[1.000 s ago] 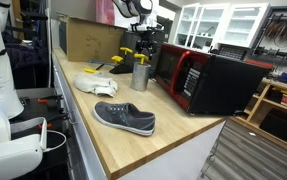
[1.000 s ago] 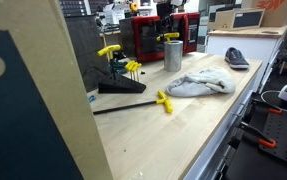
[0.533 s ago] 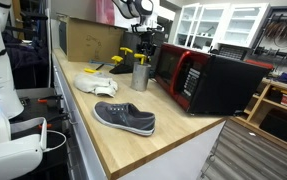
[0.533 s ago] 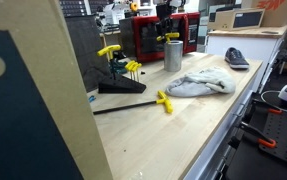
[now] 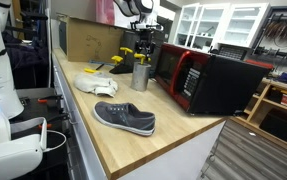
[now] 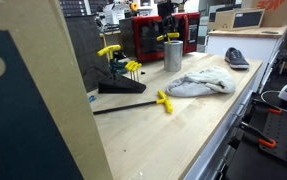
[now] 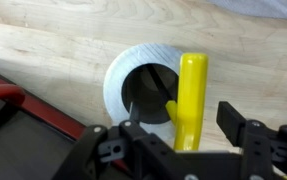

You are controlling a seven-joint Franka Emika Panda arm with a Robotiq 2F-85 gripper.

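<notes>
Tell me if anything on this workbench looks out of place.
A grey shoe lies on the workbench among tools, beside a crumpled cloth. One yellow-handled tool lies loose, apart from the hex-key rack.

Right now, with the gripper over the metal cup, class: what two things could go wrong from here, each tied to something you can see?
1. In the wrist view the yellow handle leans tilted across the rim of the metal cup, between the open jaws of the gripper. Closing might push the handle sideways and tip the cup.
2. The cup stands near the red-doored microwave. A knocked cup or a swinging tool could strike it.
</notes>
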